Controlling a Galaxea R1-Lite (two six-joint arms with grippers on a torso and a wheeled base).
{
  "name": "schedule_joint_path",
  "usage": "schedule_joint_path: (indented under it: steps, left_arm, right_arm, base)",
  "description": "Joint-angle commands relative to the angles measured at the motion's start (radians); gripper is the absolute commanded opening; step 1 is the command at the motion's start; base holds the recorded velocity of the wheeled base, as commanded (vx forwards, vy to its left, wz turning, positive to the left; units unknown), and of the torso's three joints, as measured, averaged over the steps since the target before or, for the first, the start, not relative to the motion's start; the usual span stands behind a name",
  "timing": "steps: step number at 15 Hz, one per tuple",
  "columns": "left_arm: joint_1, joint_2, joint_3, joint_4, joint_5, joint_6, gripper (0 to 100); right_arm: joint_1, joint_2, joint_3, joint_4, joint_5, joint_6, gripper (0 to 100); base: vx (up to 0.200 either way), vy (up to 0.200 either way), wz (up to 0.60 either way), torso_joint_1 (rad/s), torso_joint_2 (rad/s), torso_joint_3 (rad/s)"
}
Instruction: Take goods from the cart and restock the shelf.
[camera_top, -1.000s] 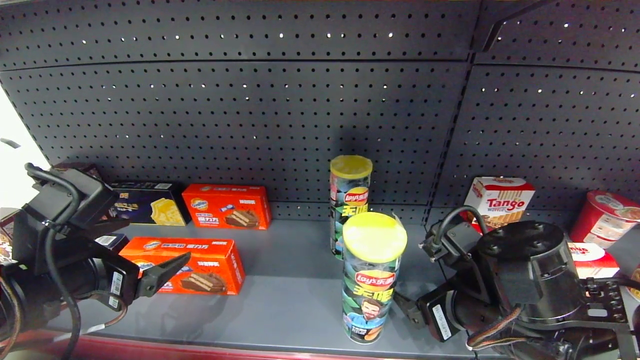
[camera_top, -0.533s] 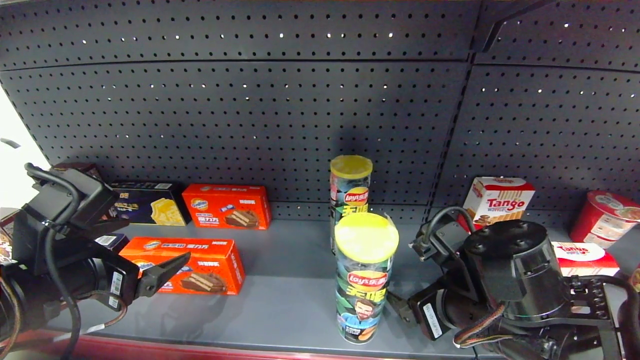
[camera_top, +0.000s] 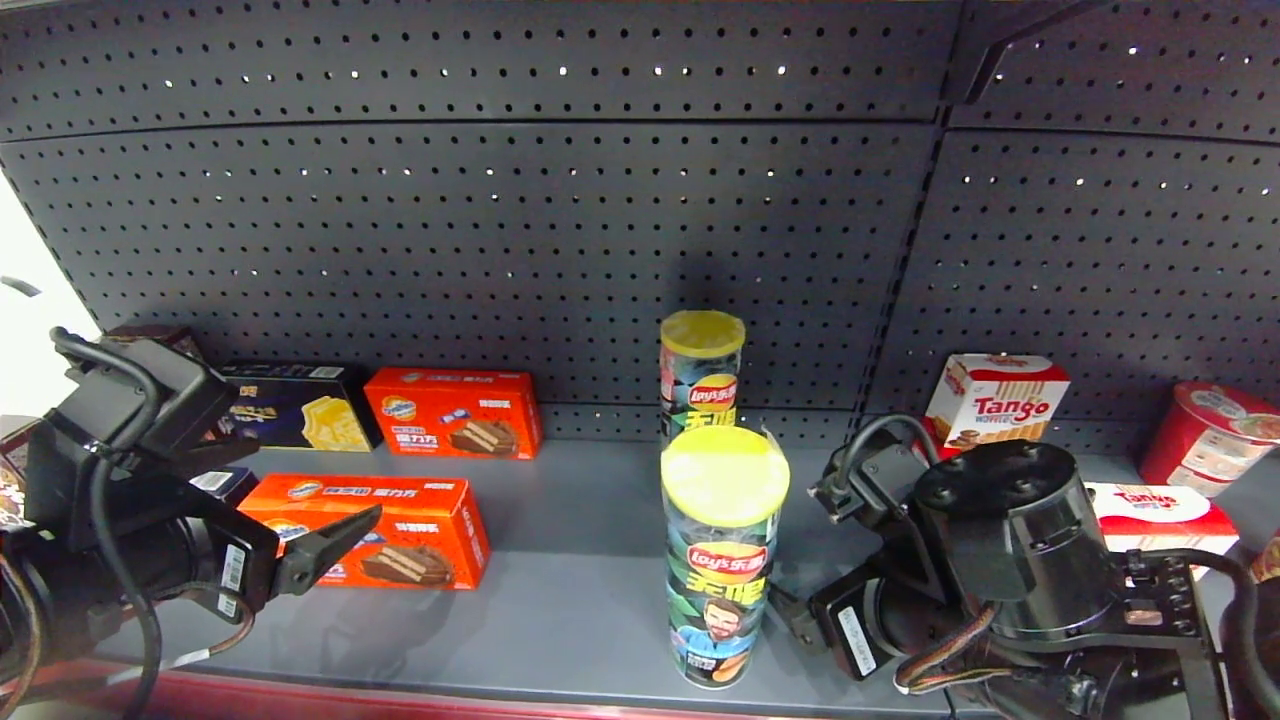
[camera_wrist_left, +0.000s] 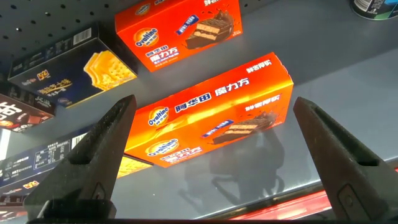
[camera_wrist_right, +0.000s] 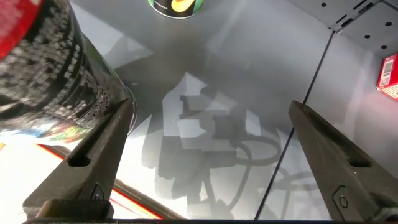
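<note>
Finding 1: the can (camera_top: 722, 560) stands upright on the shelf (camera_top: 580, 600), near the front lip and directly in front of a 2nd, rear can (camera_top: 701, 385) of the same kind. I judge that position deliberate, since it lines up like goods in 1 column. Finding 2: the right claw (camera_wrist_right: 211, 106) is released, jaws spread wide and low over the shelf. The can (camera_wrist_right: 50, 74) lies against or just beside 1 finger rather than between the 2, and I cannot tell whether they touch. I read this as the can set down, with the finger placed to steady or nudge it into line. Finding 3: the left claw (camera_wrist_left: 212, 101) is also spread and grasps nothing, hovering above the front orange box (camera_top: 400, 530), well apart from the can. I take that as parking clear of the right arm's work. Risk: the can is tall and close to the lip, so a sideways knock on withdrawal could topple it.
</note>
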Motion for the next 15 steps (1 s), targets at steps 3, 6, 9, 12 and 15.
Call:
schedule_joint_path:
  steps: [3, 6, 9, 12, 15]
  left_arm:
    - [0.0, 0.003, 0.0, -0.001, 0.001, 0.0, 100]
    - [0.0, 0.003, 0.0, -0.001, 0.001, 0.0, 100]
    - [0.0, 0.002, 0.008, -0.001, 0.001, 0.0, 100]
    - [0.0, -0.003, 0.015, -0.001, 0.001, 0.0, 100]
    - [0.0, -0.003, 0.015, -0.001, 0.001, 0.0, 100]
  right_arm:
    - [0.0, 0.006, -0.003, -0.002, 0.0, 0.0, 100]
    - [0.0, 0.003, 0.005, 0.0, 0.0, 0.0, 100]
    - [-0.005, -0.028, 0.049, 0.0, 0.0, 0.001, 100]
    - [-0.005, -0.06, 0.088, 0.0, 0.001, 0.0, 100]
    - [-0.002, -0.044, 0.06, 0.0, 0.004, 0.0, 100]
  base:
    - [0.0, 0.0, 0.0, 0.0, 0.0, 0.0]
    - [0.0, 0.0, 0.0, 0.0, 0.0, 0.0]
    - [0.0, 0.0, 0.0, 0.0, 0.0, 0.0]
    - [0.0, 0.0, 0.0, 0.0, 0.0, 0.0]
    - [0.0, 0.0, 0.0, 0.0, 0.0, 0.0]
